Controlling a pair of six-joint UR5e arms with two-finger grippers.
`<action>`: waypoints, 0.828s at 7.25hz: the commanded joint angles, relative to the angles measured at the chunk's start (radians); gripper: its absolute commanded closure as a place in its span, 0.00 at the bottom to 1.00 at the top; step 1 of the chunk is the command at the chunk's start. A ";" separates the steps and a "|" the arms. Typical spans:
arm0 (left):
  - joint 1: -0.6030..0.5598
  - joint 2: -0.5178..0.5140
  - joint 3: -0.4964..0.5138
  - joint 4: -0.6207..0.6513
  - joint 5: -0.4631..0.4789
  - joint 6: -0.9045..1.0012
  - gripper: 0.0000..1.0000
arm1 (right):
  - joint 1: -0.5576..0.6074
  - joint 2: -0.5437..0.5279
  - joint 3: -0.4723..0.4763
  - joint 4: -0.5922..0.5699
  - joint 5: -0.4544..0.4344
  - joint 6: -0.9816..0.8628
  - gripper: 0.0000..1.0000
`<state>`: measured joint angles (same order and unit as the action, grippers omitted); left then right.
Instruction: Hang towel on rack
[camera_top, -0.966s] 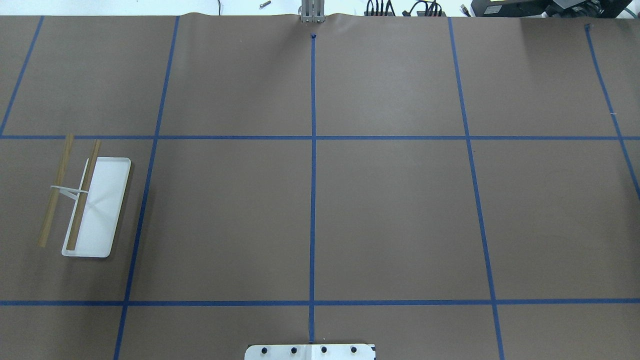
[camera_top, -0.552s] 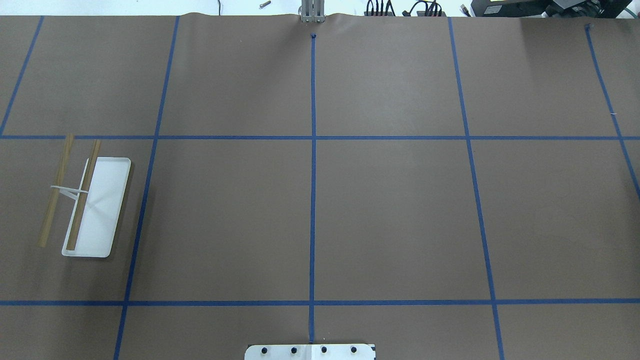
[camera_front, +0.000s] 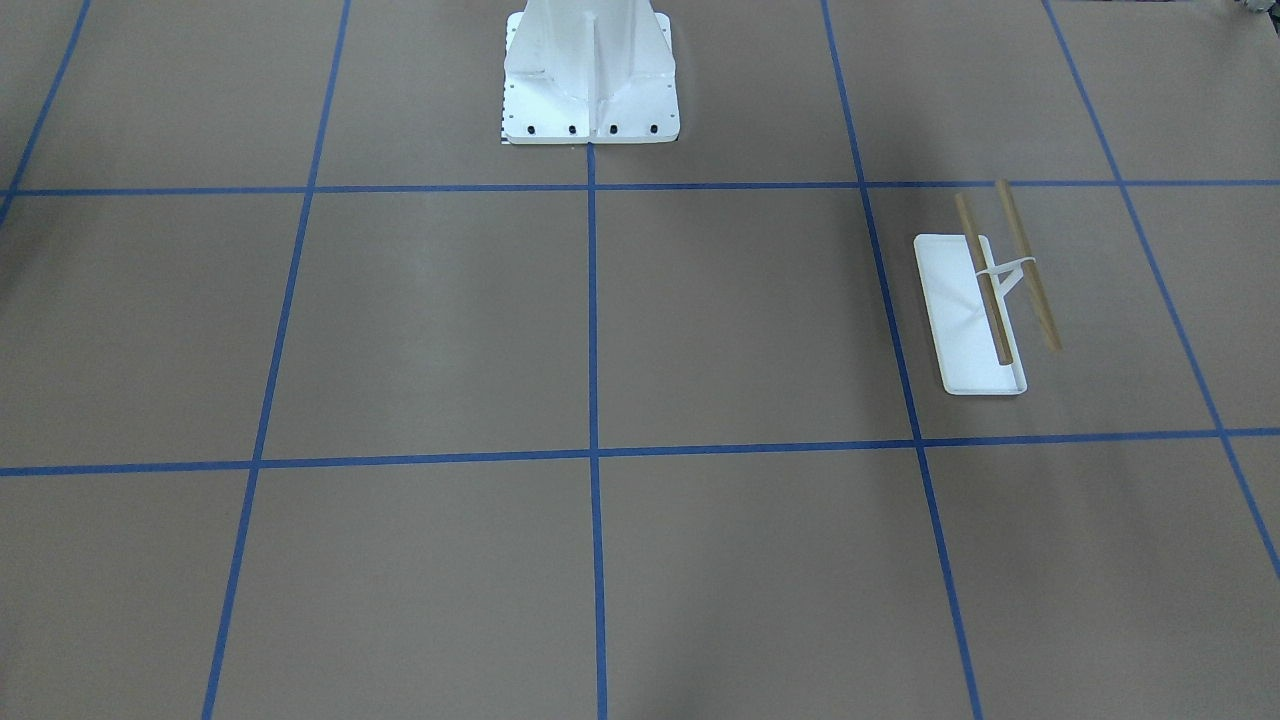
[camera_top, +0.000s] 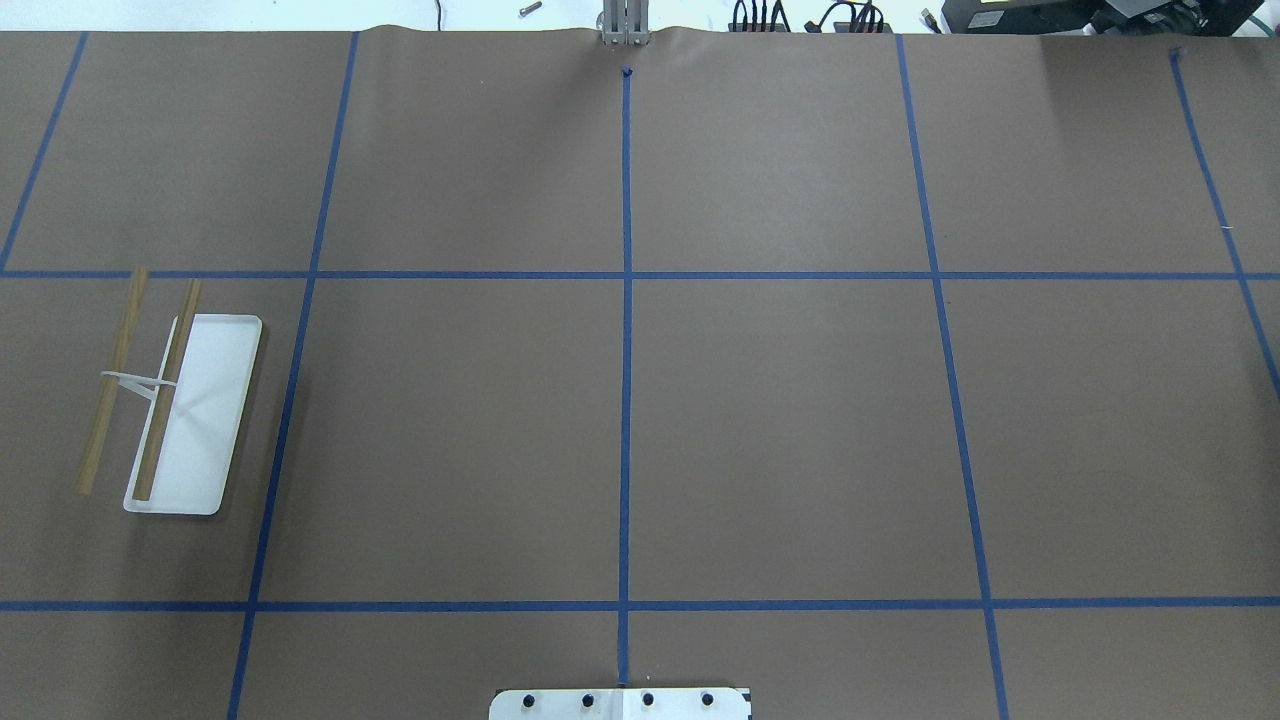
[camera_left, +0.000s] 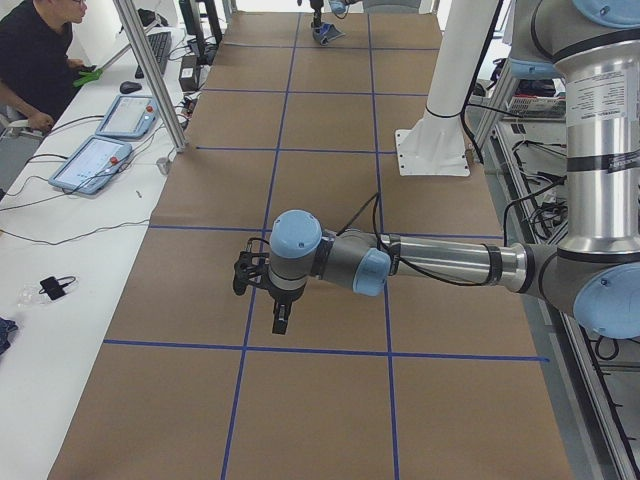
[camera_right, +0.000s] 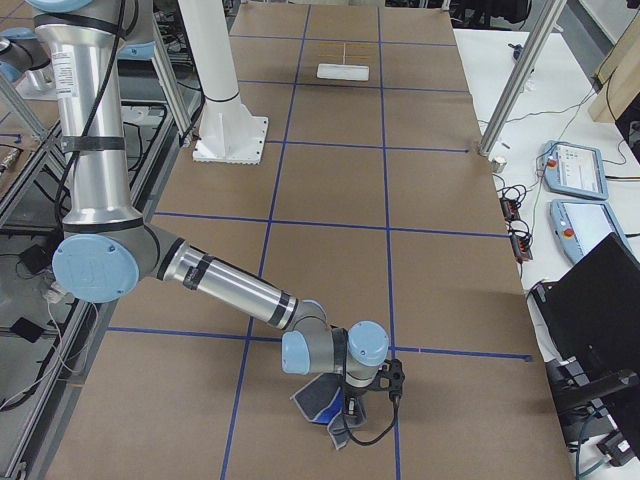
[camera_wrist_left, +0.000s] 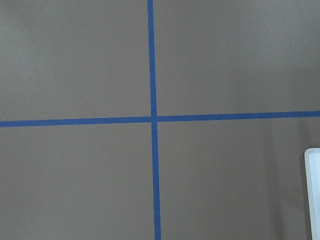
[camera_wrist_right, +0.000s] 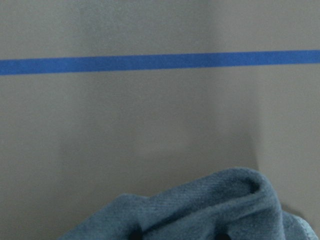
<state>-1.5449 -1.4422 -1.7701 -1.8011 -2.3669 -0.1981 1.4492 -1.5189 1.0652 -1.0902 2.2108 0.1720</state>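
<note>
The rack (camera_top: 190, 415) stands at the table's left: a flat white base, a white support and two tan rods. It also shows in the front-facing view (camera_front: 970, 320), far off in the right view (camera_right: 343, 70), and as a white edge in the left wrist view (camera_wrist_left: 314, 195). The towel (camera_right: 322, 400) lies bunched, blue side showing, at the table's right end under my right gripper (camera_right: 345, 415). It fills the bottom of the right wrist view (camera_wrist_right: 210, 210). My left gripper (camera_left: 281, 320) hangs point-down over bare table. I cannot tell whether my left gripper is open or shut; my right gripper is at least partly open, though I cannot tell whether it is moving.
The large white bolted pedestal (camera_front: 590, 70) stands at the robot's side of the table. Blue tape lines grid the brown table cover. An operator (camera_left: 40, 60) sits at a side bench with tablets and cables.
</note>
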 joint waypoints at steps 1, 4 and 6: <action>0.000 -0.001 0.000 0.002 -0.002 -0.001 0.02 | -0.020 0.003 -0.001 0.007 -0.028 -0.002 1.00; 0.000 -0.006 0.000 0.002 0.000 -0.001 0.02 | -0.015 0.011 0.013 0.006 -0.008 -0.014 1.00; 0.000 -0.006 -0.002 0.002 -0.002 -0.001 0.02 | 0.061 0.008 0.088 -0.008 0.103 -0.016 1.00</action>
<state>-1.5447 -1.4478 -1.7705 -1.7994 -2.3679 -0.1994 1.4594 -1.5087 1.1016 -1.0875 2.2533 0.1579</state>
